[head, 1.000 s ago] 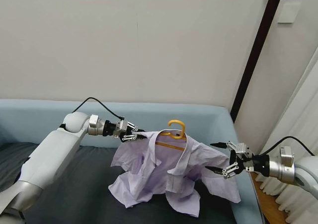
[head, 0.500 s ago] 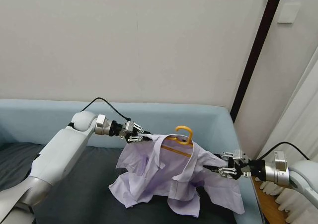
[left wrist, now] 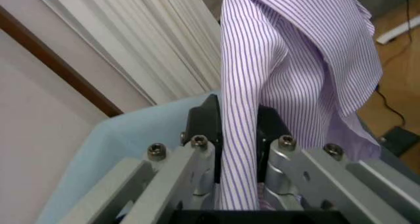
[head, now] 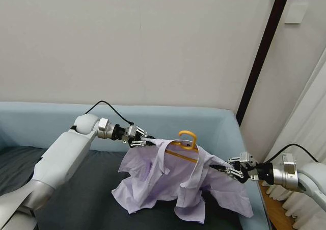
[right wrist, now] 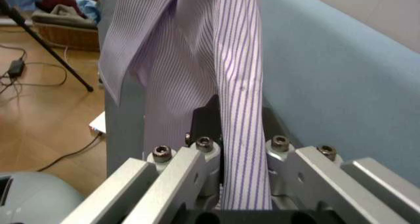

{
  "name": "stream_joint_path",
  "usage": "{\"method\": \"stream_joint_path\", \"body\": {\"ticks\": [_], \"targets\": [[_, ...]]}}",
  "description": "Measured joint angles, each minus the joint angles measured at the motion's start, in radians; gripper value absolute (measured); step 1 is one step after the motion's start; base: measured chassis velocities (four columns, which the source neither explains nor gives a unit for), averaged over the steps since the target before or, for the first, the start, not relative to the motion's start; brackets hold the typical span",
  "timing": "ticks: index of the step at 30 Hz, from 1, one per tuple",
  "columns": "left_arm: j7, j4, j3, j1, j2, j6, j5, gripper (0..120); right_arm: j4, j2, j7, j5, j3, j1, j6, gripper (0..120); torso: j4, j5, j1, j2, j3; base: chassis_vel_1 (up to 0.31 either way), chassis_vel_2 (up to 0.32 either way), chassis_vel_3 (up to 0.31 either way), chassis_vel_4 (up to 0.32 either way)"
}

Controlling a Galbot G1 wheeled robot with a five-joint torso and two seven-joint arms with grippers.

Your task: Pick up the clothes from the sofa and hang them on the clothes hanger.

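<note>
Over the sofa (head: pixel 30 119), shirt (head: pixel 165 181) edges in left gripper (head: pixel 142 141) and right gripper (head: pixel 224 170)

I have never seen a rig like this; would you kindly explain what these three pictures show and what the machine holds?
This is a wheeled robot with two arms. The wide picture comes from a camera on its head, looking down at a light-blue sofa. The other two come from cameras on the wrists, looking along the jaws. The left gripper and the right gripper each have their jaws shut on a purple-striped shirt, holding it up between them. A yellow hanger sits at its collar. Each wrist picture shows the striped cloth pinched between the jaws.
</note>
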State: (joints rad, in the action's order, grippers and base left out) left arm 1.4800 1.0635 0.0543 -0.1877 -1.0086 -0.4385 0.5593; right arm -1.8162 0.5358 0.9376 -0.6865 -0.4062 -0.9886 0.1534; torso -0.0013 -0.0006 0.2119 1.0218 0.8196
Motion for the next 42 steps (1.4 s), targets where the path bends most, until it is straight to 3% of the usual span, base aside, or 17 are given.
{"method": "stream_joint_path", "body": {"ticks": [5, 7, 8, 11, 13, 18, 25, 28, 29, 31, 32, 33, 34, 37, 42], "targets": [[-0.033, -0.033, -0.003, 0.005, 0.019, -0.013, 0.149, 33, -0.034, -0.044, -0.102, -0.121, -0.021, 0.021, 0.038, 4, 0.0000, -0.0001, 0.000, 0.000, 0.000, 0.000, 0.000, 0.000, 0.000], [-0.044, -0.035, -0.003, 0.005, 0.023, -0.013, 0.184, 34, -0.040, -0.052, -0.122, -0.144, -0.022, 0.027, 0.043, 4, 0.0000, -0.0002, 0.000, 0.000, 0.000, 0.000, 0.000, 0.000, 0.000], [-0.089, -0.033, 0.002, 0.001, 0.040, -0.003, 0.283, 43, -0.055, -0.077, -0.182, -0.206, -0.023, 0.050, 0.064, 4, 0.0001, 0.0000, 0.000, 0.000, 0.000, 0.000, 0.000, 0.000, 0.000], [-0.194, -0.005, 0.007, -0.029, 0.061, 0.014, 0.408, 56, -0.081, -0.115, -0.262, -0.291, -0.027, 0.102, 0.117, 3, 0.0004, -0.0001, 0.000, 0.000, 0.000, 0.000, 0.000, 0.000, 0.000], [-0.222, 0.005, 0.005, -0.042, 0.063, 0.014, 0.425, 60, -0.087, -0.123, -0.281, -0.304, -0.028, 0.120, 0.132, 1, 0.0003, 0.0000, 0.000, 0.000, 0.000, 0.000, 0.000, 0.000, 0.000], [-0.434, 0.093, -0.016, -0.167, 0.060, -0.019, 0.479, 81, -0.096, -0.196, -0.340, -0.321, -0.020, 0.238, 0.224, 1, 0.0002, -0.0003, 0.000, 0.000, 0.000, 0.000, 0.000, 0.000, 0.000], [-0.581, 0.160, -0.037, -0.252, 0.013, -0.043, 0.478, 99, -0.097, -0.246, -0.394, -0.301, -0.008, 0.290, 0.267, 1, -0.0002, -0.0001, 0.000, 0.000, 0.000, 0.000, 0.000, 0.000, 0.000], [-0.826, 0.241, -0.043, -0.311, -0.037, -0.049, 0.429, 100, -0.117, -0.233, -0.478, -0.277, -0.010, 0.297, 0.281, 1, -0.0001, 0.0002, 0.000, 0.000, 0.000, 0.000, 0.000, 0.000, 0.000], [-0.826, 0.241, -0.043, -0.311, -0.037, -0.049, 0.429, 100, -0.117, -0.233, -0.478, -0.277, -0.010, 0.297, 0.281, 1, -0.0001, 0.0002, 0.000, 0.000, 0.000, 0.000, 0.000, 0.000, 0.000], [-1.011, 0.310, -0.043, -0.354, -0.073, -0.046, 0.392, 100, -0.129, -0.199, -0.536, -0.258, -0.011, 0.284, 0.275, 1, -0.0001, -0.0001, 0.000, 0.000, 0.000, 0.000, 0.000, 0.000, 0.000], [-1.049, 0.326, -0.044, -0.364, -0.081, -0.043, 0.381, 100, -0.129, -0.190, -0.542, -0.252, -0.011, 0.280, 0.271, 1, 0.0000, 0.0001, 0.000, 0.000, 0.000, 0.000, 0.000, 0.000, 0.000], [-1.227, 0.383, -0.045, -0.403, -0.113, -0.025, 0.343, 100, -0.119, -0.142, -0.553, -0.203, -0.006, 0.265, 0.245, 1, 0.0000, 0.0003, 0.000, 0.000, 0.000, 0.000, 0.000, 0.000, 0.000], [-1.227, 0.383, -0.045, -0.403, -0.113, -0.025, 0.343, 100, -0.119, -0.142, -0.553, -0.203, -0.006, 0.265, 0.245, 1, 0.0000, 0.0003, 0.000, 0.000, 0.000, 0.000, 0.000, 0.000, 0.000], [-1.457, 0.441, -0.047, -0.466, -0.163, -0.004, 0.288, 100, -0.080, -0.055, -0.556, -0.123, 0.024, 0.238, 0.200, 1, 0.0000, 0.0004, 0.000, 0.000, 0.000, 0.000, 0.000, 0.000, 0.000], [-1.549, 0.473, -0.056, -0.536, -0.204, -0.005, 0.171, 100, 0.005, 0.041, -0.546, -0.045, 0.104, 0.240, 0.160, 1, 0.0000, 0.0003, 0.000, 0.000, 0.000, 0.000, 0.000, 0.000, 0.000]]}}
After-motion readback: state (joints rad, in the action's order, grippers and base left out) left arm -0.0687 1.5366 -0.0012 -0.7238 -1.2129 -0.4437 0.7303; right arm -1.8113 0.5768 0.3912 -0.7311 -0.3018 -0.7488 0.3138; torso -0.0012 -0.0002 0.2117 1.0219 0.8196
